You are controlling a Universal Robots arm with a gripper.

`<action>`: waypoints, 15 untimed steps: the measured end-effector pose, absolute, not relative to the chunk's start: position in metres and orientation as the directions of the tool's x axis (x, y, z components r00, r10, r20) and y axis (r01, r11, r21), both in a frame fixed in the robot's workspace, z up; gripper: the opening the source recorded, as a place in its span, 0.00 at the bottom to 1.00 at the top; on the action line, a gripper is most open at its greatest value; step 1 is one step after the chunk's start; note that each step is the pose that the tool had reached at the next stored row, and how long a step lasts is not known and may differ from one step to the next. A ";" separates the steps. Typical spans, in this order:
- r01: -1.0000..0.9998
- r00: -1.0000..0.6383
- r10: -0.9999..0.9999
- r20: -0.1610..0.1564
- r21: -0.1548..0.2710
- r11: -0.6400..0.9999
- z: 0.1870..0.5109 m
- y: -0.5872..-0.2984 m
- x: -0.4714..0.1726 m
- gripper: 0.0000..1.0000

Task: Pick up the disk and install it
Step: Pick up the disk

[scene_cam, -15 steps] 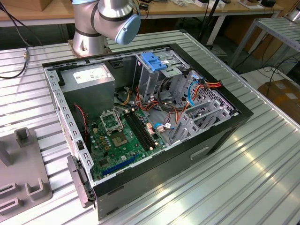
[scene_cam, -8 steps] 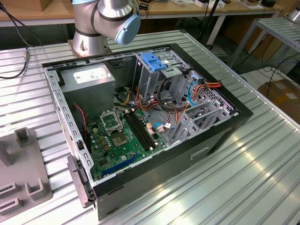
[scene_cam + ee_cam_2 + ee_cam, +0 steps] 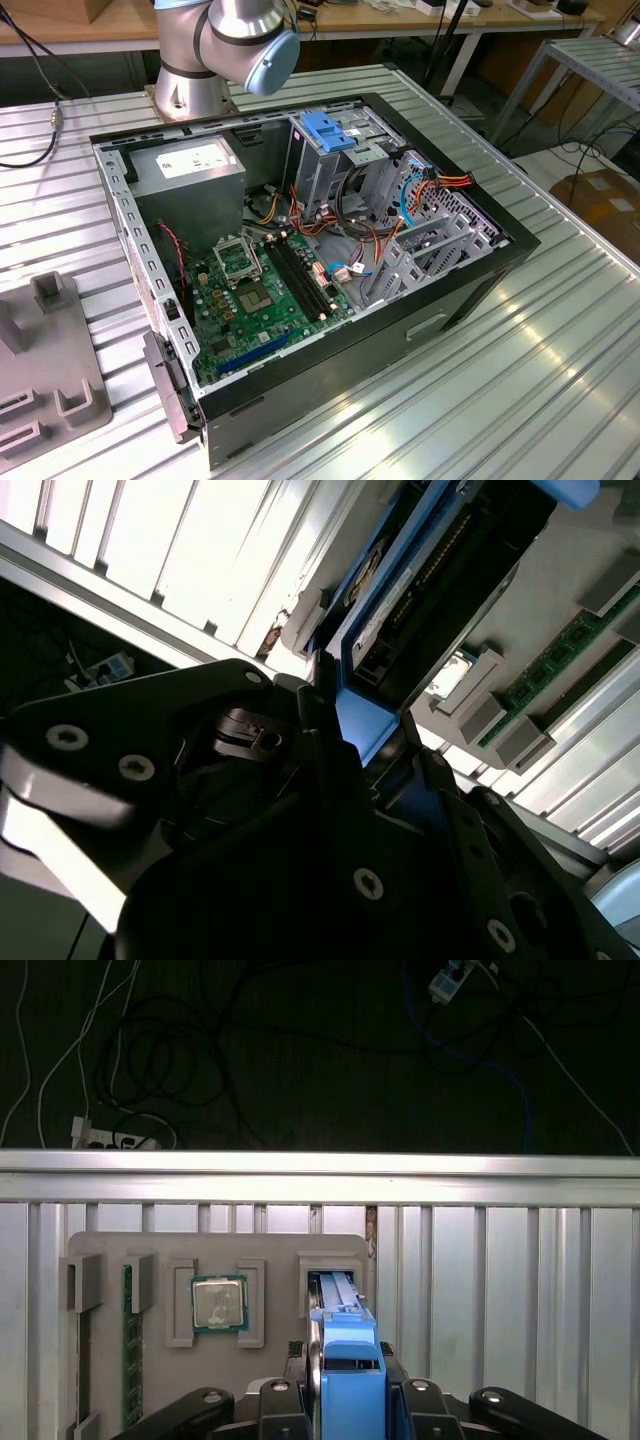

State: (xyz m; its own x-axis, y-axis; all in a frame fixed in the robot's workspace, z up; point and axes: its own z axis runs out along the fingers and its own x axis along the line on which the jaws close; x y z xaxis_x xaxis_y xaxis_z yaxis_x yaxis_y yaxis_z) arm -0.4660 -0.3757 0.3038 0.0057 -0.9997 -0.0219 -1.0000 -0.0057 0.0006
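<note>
The disk (image 3: 347, 1355) stands on edge, with its blue plastic rail facing the first wrist view. Its far end reaches the slot of a grey fixture (image 3: 200, 1250). My gripper (image 3: 347, 1388) is shut on the disk, one dark finger pressed against each side. In the second wrist view the disk (image 3: 430, 580) shows its dark underside with a blue rail along it. There the gripper (image 3: 365, 745) clamps the blue end. Whether the disk still rests in the slot cannot be told.
An open computer case (image 3: 480, 270) lies on the ribbed metal table, with a motherboard (image 3: 260, 290), a grey power supply box (image 3: 190, 170) and a metal cage with a blue handle (image 3: 335, 130). The fixture (image 3: 50, 380) also carries a processor chip (image 3: 219, 1303) and a memory stick (image 3: 128, 1340).
</note>
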 end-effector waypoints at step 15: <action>-1.000 0.006 -1.000 -0.023 0.001 -0.006 0.318 -0.376 -0.466 0.37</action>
State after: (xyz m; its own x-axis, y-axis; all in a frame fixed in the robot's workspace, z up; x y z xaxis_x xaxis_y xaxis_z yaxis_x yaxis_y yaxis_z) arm -0.4660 -0.3757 0.3181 0.0056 -0.9997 -0.0234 -1.0000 -0.0056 0.0006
